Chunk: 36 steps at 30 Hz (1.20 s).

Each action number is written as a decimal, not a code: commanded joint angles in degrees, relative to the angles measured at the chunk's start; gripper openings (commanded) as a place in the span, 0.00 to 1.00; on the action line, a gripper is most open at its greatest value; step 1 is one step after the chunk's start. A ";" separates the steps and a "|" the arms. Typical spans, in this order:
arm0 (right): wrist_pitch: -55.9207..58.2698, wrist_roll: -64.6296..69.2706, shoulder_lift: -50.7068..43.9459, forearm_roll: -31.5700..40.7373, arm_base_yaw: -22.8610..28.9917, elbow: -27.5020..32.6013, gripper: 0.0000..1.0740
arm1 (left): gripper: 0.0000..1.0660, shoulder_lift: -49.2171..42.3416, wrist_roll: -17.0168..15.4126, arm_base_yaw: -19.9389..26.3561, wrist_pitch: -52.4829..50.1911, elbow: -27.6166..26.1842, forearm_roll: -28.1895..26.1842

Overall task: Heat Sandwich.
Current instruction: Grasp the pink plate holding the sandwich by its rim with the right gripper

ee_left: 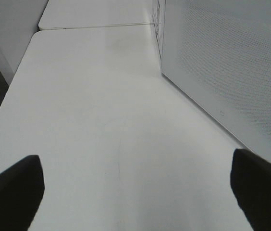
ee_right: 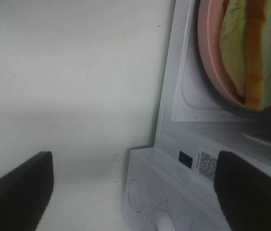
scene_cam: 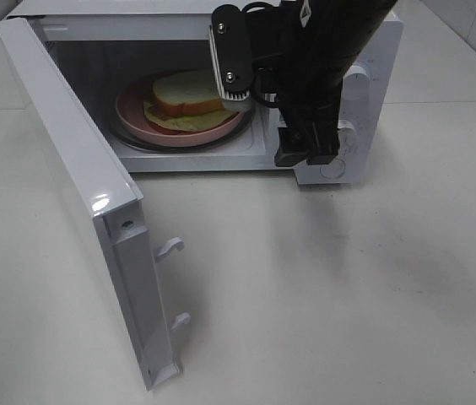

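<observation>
White microwave door [scene_cam: 69, 169] is swung wide open, nearest, over the white table [scene_cam: 348, 295]. Left gripper [ee_left: 135, 192] is spread open and empty above the table. Right gripper [ee_right: 134, 192] is spread too, nothing held, by the knobs of the white box microwave [scene_cam: 375, 80]. White-bread sandwich [scene_cam: 189, 93] with red and green filling is already set on the round pink plate [scene_cam: 132, 114] inside the cavity. Door shutting and timer setting are judged left. A QR sticker [ee_right: 206, 164] is noted; no readable writing.

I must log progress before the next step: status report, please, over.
Left gripper open, empty, over table. Right gripper open, empty, by microwave front. Sandwich on pink plate inside, door open. Right arm close to door's closing path.
</observation>
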 commanded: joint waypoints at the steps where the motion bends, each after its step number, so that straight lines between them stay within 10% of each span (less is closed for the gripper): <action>1: -1.83 0.46 2.29 -0.17 0.34 -2.23 0.80 | 0.97 -1.60 -0.29 0.00 -0.46 0.29 -0.34; 36: -11.00 3.32 25.95 -0.23 1.03 -20.91 0.76 | 0.97 -1.60 -0.29 0.00 -0.46 0.29 -0.34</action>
